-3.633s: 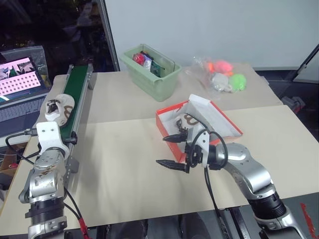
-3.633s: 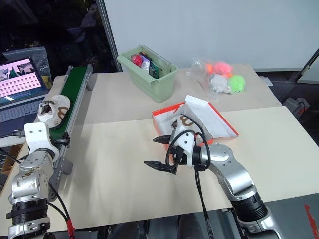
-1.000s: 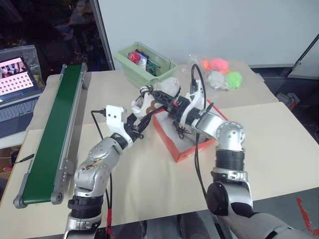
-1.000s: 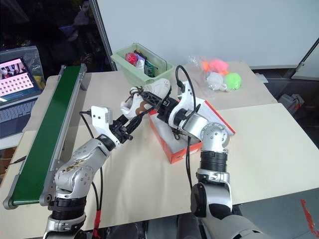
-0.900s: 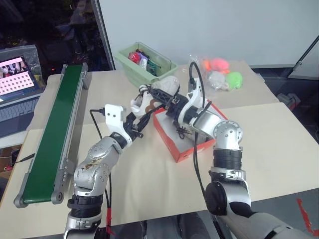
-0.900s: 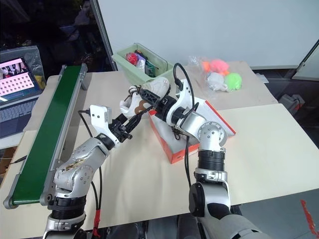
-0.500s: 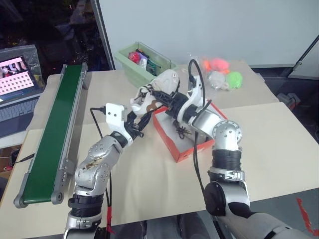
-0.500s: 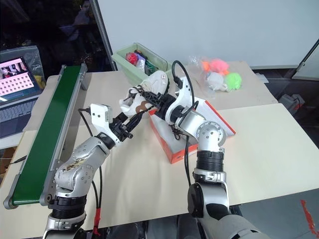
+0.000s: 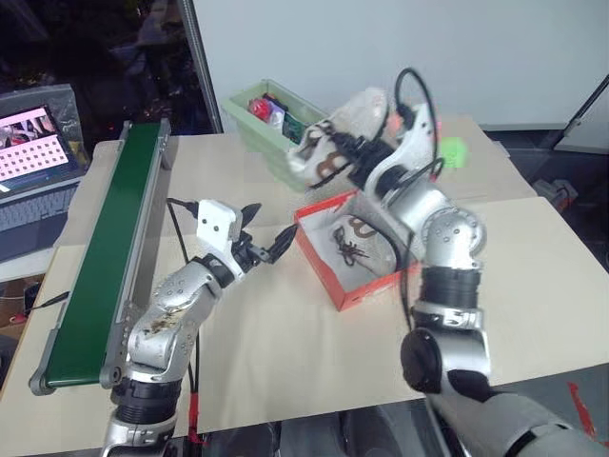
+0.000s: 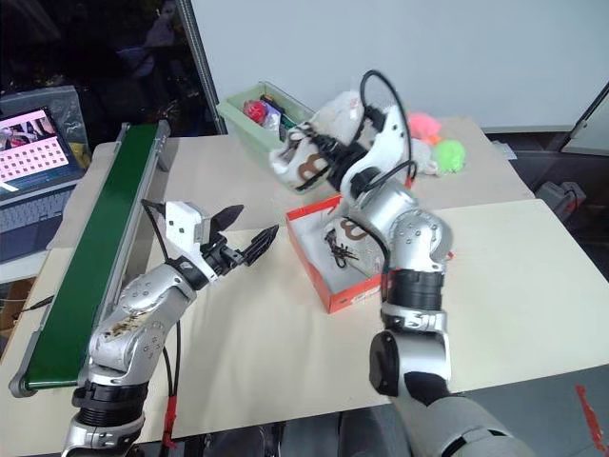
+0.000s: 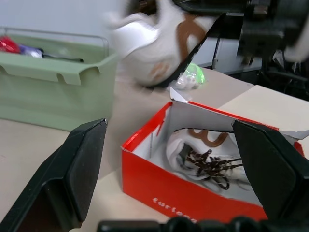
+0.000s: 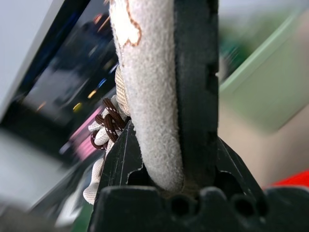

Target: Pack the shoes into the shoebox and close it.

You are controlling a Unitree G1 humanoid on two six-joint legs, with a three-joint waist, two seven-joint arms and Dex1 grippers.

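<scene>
The right hand (image 9: 344,152) is gripping a cream sneaker with brown patches and dark brown laces (image 9: 335,143), its fingers clamped on the shoe's side, holding it in the air above the far edge of the red-orange cardboard shoebox (image 9: 328,271) and in front of the pale green plastic bin (image 9: 249,116). The shoebox is sitting open on the beige counter (image 9: 266,333), its lid folded back, and a second matching sneaker (image 11: 200,152) is lying inside against the white lining. The left hand (image 10: 243,238) is hovering just beside the box's left side with its black fingers spread wide, gripping nothing. A long green conveyor belt (image 9: 100,257) is lying along the counter's left edge.
</scene>
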